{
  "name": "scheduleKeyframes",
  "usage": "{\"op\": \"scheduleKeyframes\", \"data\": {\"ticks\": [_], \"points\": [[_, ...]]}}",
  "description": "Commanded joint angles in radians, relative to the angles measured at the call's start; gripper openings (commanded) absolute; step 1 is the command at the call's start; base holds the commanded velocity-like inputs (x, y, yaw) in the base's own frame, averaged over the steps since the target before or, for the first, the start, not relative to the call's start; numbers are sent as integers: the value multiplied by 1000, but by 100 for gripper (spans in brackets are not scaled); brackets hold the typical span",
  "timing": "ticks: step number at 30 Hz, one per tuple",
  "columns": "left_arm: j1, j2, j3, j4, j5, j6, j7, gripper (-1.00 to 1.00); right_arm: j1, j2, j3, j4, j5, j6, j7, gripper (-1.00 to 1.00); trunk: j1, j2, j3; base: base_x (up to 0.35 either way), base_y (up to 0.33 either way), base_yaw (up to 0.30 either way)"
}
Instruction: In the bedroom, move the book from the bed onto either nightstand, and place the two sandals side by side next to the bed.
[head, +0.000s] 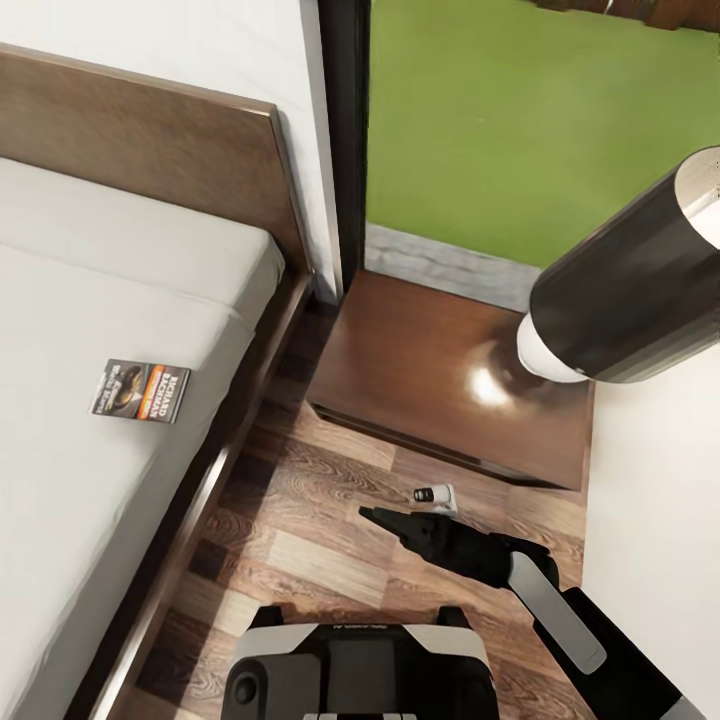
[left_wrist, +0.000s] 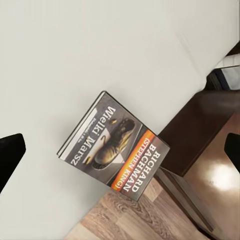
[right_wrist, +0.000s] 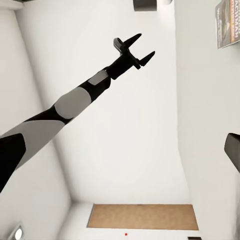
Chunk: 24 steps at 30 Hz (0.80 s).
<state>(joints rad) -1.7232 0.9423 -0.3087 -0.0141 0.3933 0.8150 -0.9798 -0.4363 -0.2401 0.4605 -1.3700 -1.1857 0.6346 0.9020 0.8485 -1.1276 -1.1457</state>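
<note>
The book lies flat on the bed at centre left, near the mattress edge. The nightstand stands at centre right. The right pincer hangs over the floor at lower centre, fingers spread and empty. Of the right pincer both dark fingertips show, so I can tell it is open.

Glossy black arm casings with white end caps, grey inlay panels, slim black pincer, black-and-white base
</note>
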Motion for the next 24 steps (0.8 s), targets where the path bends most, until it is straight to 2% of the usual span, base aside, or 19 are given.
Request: {"op": "scheduleKeyframes", "data": {"ticks": [1, 21, 24], "points": [[-1, 1, -9, 0, 7, 6, -3, 100, -1, -1, 2, 0, -9, 7, -2, 100, 0, 0, 1, 0, 0, 0], [-1, 1, -9, 0, 6, 4, 1, 100, -1, -1, 4, 0, -8, 6, -2, 100, 0, 0, 33, 0, 0, 0], [-1, 1, -9, 0, 6, 4, 2, 100, -1, -1, 4, 0, -8, 6, -2, 100, -11, 21, 47, 0, 0, 0]]}}
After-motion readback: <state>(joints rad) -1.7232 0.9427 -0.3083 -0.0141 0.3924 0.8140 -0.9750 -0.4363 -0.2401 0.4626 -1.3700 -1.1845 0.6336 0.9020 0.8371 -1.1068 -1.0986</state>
